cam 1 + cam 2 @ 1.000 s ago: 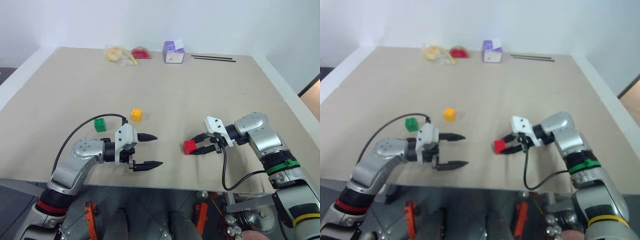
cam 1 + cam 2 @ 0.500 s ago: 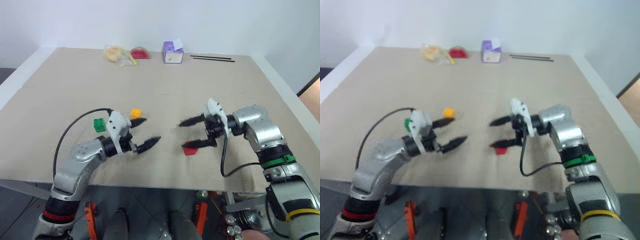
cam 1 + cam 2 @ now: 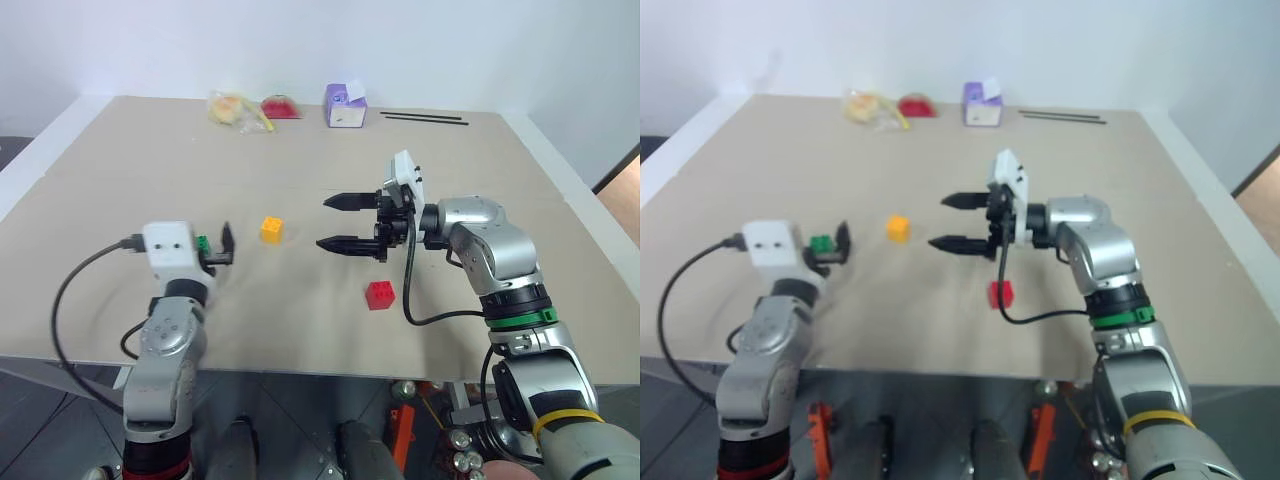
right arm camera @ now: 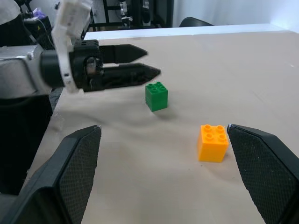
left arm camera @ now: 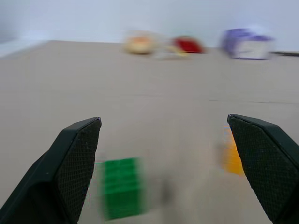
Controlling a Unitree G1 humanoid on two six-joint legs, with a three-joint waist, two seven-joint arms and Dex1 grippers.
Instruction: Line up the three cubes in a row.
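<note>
Three cubes sit on the tan table (image 3: pixel 420 150), not in a row: the red cube (image 3: pixel 380 294) lies nearest the front edge, right of centre; the yellow-orange cube (image 3: pixel 271 230) sits farther back and to its left; the green cube (image 3: pixel 202 243) lies left again, partly hidden behind the left gripper (image 3: pixel 222 248). That gripper points forward over the table with its fingers spread wide, holding nothing; in the left wrist view the green cube appears just inside one finger and the yellow-orange cube near the other. The right gripper (image 3: pixel 338 222) is raised above the table behind the red cube, pointing toward the robot's left, its two fingers spread wide and empty, well apart from the red cube. Along the far edge lie a purple-and-white box (image 3: pixel 346 104), a red item (image 3: pixel 281 106), a yellowish bag (image 3: pixel 232 107) and two thin black sticks (image 3: pixel 424 118).
</note>
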